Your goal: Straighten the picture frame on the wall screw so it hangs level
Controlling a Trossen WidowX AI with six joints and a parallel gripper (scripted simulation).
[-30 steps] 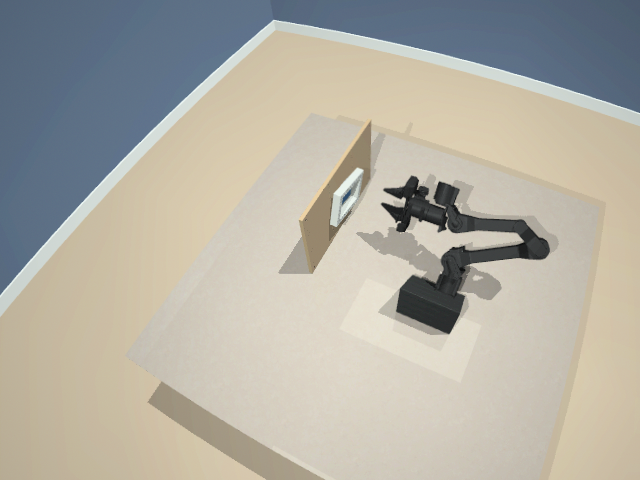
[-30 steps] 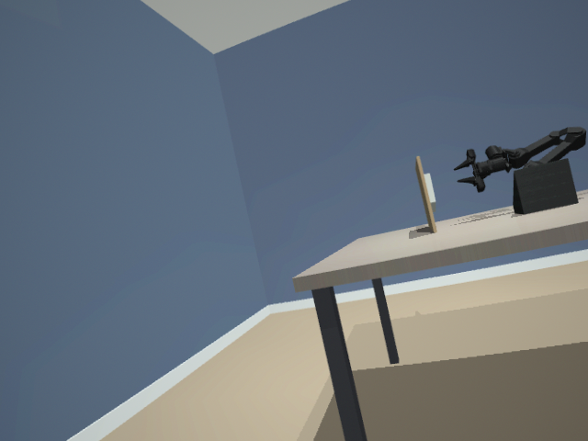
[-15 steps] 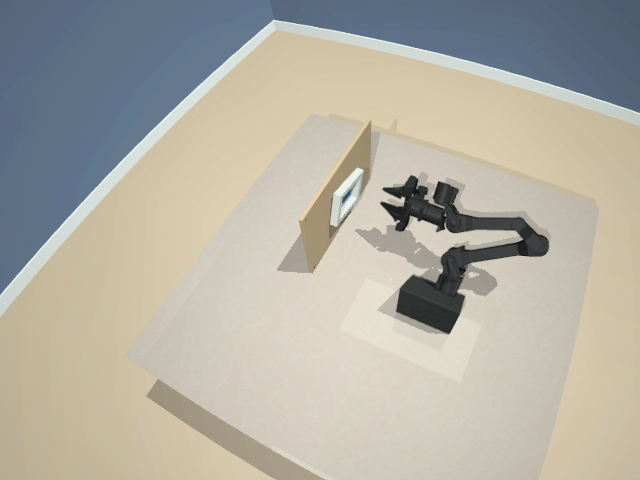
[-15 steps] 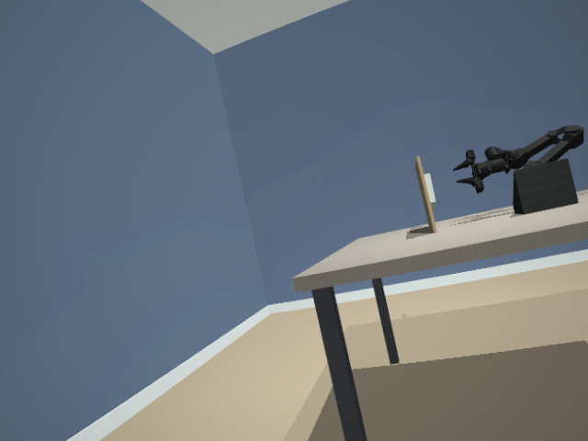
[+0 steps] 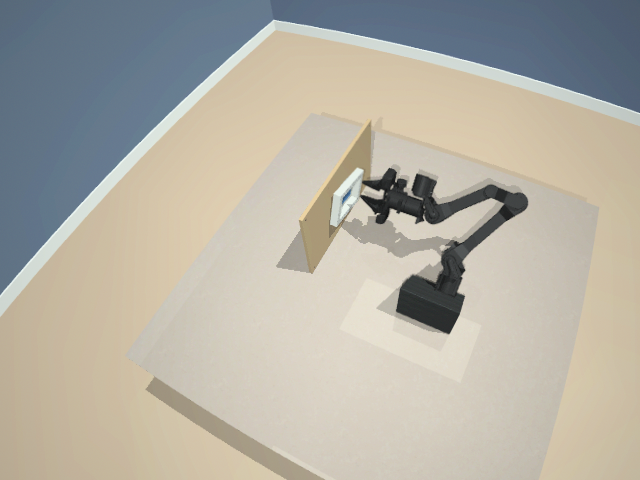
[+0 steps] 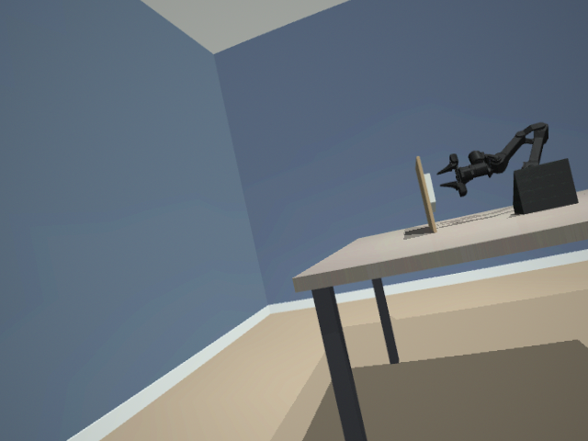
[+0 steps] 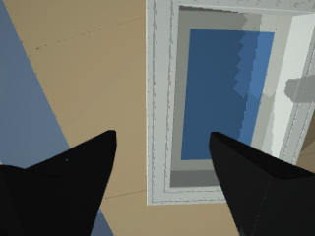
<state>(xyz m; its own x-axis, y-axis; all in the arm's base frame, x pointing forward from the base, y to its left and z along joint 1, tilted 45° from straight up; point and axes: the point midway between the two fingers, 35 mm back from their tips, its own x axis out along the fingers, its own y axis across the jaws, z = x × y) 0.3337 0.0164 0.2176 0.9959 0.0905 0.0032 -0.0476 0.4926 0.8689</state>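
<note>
The white picture frame (image 5: 336,209) (image 6: 430,188) (image 7: 159,98) with a blue picture hangs on the upright wooden board (image 5: 318,235) (image 6: 425,195) (image 7: 98,88). In the wrist view its long side is not parallel to the board's slanted edge, so it looks crooked. My gripper (image 5: 362,189) (image 6: 439,179) (image 7: 162,139) is open and empty in front of the frame, with a small gap in the exterior view. In the wrist view one fingertip is over bare board outside the frame, the other over the blue picture, with one side bar between them. The screw and notched strip are hidden.
The board stands on the table (image 5: 248,320) (image 6: 379,251). The arm's black base block (image 5: 429,307) (image 6: 546,187) stands on the same table, on the arm's side of the board. Shadows of the arm fall on the table.
</note>
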